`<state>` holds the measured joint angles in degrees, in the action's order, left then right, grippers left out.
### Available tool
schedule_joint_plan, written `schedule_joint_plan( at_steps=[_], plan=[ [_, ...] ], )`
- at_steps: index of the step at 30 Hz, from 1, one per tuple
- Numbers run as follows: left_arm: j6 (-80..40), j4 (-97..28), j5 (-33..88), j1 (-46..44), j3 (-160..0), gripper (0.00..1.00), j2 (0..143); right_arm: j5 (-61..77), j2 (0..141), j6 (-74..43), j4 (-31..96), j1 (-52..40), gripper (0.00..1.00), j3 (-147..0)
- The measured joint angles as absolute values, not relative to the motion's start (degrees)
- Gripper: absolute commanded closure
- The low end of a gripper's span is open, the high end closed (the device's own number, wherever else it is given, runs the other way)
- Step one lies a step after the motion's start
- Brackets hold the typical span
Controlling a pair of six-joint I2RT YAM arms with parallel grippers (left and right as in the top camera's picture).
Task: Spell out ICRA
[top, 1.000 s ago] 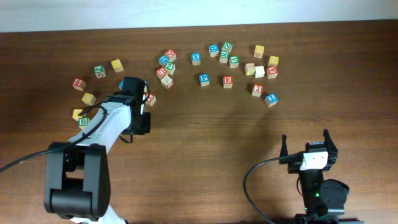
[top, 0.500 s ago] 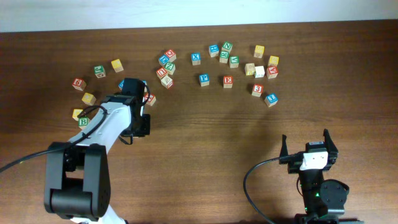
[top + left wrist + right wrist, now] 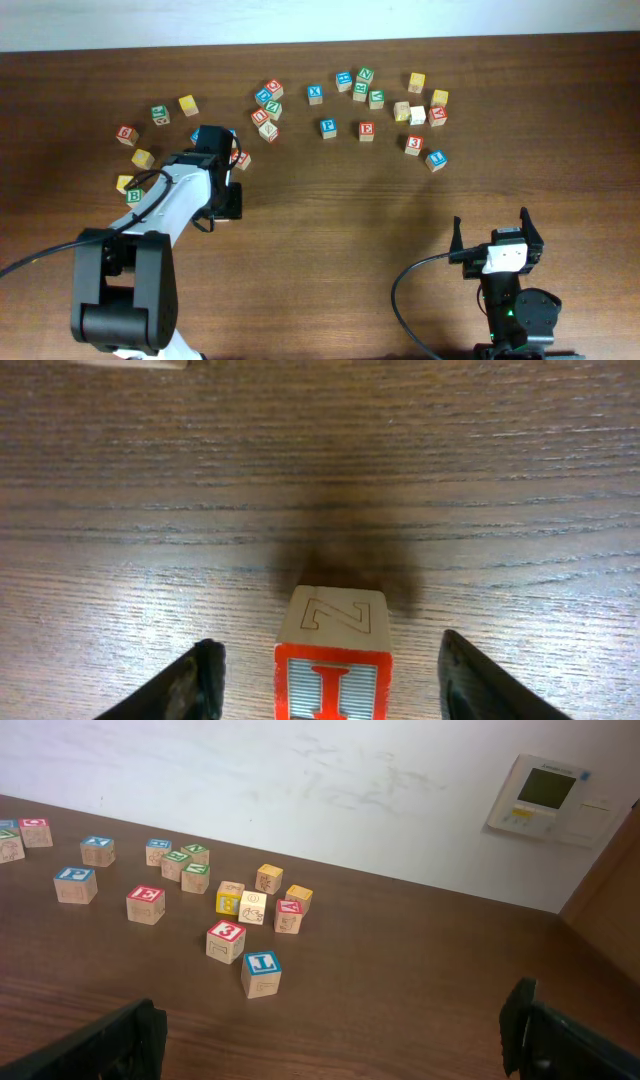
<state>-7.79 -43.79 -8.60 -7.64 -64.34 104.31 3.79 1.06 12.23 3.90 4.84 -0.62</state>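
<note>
The red-printed "I" cube (image 3: 333, 682) stands on the table in the left wrist view, with an engraved "Z" face on its side. My left gripper (image 3: 328, 652) is open around it, and a clear gap shows between each finger (image 3: 200, 680) and the cube. In the overhead view the left gripper (image 3: 226, 203) covers this cube. A red-topped cube (image 3: 289, 907) sits among yellow-faced cubes (image 3: 268, 875) at the right of the scatter; I cannot read its letter. Green-printed cubes (image 3: 376, 98) lie in the back row. My right gripper (image 3: 330, 1020) is open over bare table.
Many letter cubes are scattered along the back of the table, from a left cluster (image 3: 135, 160) to a right cluster (image 3: 420, 112). A red "3" cube (image 3: 367, 130) and a blue "L" cube (image 3: 261, 965) lie nearest the front. A wall panel (image 3: 546, 795) hangs behind.
The left gripper's jaws have spread apart and stand off the "I" cube. The left arm has barely shifted. The right arm has not moved.
</note>
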Motion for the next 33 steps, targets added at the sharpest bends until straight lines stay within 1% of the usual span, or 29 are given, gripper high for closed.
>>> schedule_joint_plan(
  at_steps=[10, 12, 15, 16, 17, 18, 19, 23, 25, 28, 30, 33],
  plan=[
    [-7.7, -43.2, -9.1, -7.1, -65.1, 0.24, 104.3, 3.8, 1.1, 12.2, 3.9, 4.8, 0.02, -0.6],
    [-7.8, -45.2, -9.0, -6.1, -67.8, 0.25, 104.3, 3.8, 1.1, 12.2, 3.9, 4.8, 0.02, -0.6],
    [-7.8, -48.8, -7.1, -3.7, -75.9, 0.24, 104.3, 3.8, 1.1, 12.2, 3.9, 4.8, 0.02, -0.6],
    [-7.8, -49.0, -6.4, -3.2, -77.7, 0.26, 104.3, 3.8, 1.1, 12.2, 3.9, 4.8, 0.02, -0.6],
    [-7.8, -50.5, -5.1, -2.5, -80.6, 0.42, 104.3, 3.8, 1.1, 12.2, 3.9, 4.8, 0.02, -0.6],
    [-7.7, -51.5, -3.7, -2.0, -83.2, 0.98, 104.3, 3.8, 1.1, 12.2, 3.9, 4.8, 0.02, -0.6],
    [-7.8, -52.5, -2.2, -1.5, -85.7, 1.0, 104.3, 3.8, 1.1, 12.2, 3.9, 4.8, 0.02, -0.6],
    [-7.8, -55.5, 3.2, -0.2, -92.8, 1.0, 104.0, 3.8, 1.1, 12.2, 3.9, 4.8, 0.02, -0.6],
    [-7.9, -56.4, 4.6, -0.1, -94.0, 0.9, 104.0, 3.8, 1.1, 12.2, 3.9, 4.8, 0.02, -0.6],
    [-7.9, -58.7, 5.7, -0.1, -94.1, 0.89, 104.0, 3.8, 1.1, 12.2, 3.9, 4.8, 0.02, -0.6],
    [-7.9, -59.5, 5.6, -0.1, -94.1, 0.86, 104.0, 3.8, 1.1, 12.2, 3.9, 4.8, 0.02, -0.6],
    [-8.0, -59.6, 5.0, -0.1, -94.1, 0.84, 104.0, 3.8, 1.1, 12.2, 3.9, 4.8, 0.02, -0.6]
  ],
)
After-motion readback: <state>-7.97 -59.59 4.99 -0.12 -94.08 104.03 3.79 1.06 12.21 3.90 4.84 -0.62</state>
